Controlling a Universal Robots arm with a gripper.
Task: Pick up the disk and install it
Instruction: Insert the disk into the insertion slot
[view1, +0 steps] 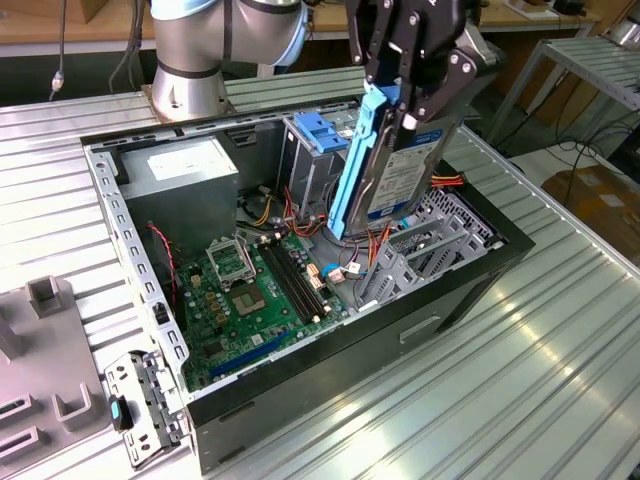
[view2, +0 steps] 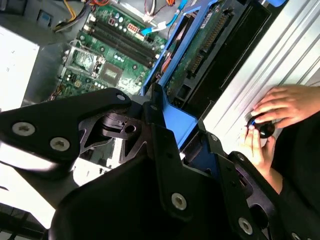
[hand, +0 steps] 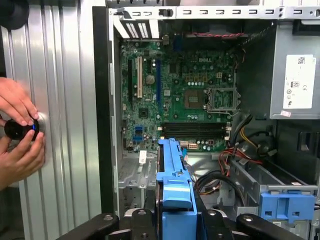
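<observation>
The disk (view1: 405, 175) is a dark drive with a label, framed by bright blue rails, and it hangs on edge over the open computer case (view1: 300, 375). My gripper (view1: 402, 100) is shut on its upper end. In the exterior view the drive's lower end sits just above the cables beside the drive cage (view1: 315, 150). In the second wrist view the disk (view2: 200, 55) runs away from the black fingers (view2: 165, 150), connector side showing. In the first wrist view its blue rail (hand: 172, 175) rises between the gripper's black links, above the motherboard (hand: 185, 95).
Inside the case lie the green motherboard (view1: 250, 290), a grey power supply (view1: 180, 175) and bundles of coloured cables (hand: 235, 160). A blue latch (hand: 286, 205) sits on the drive cage. A person's hands (hand: 20, 132) hold a black knob on the ribbed table beside the case. A metal bracket (view1: 145, 400) lies at the exterior view's left.
</observation>
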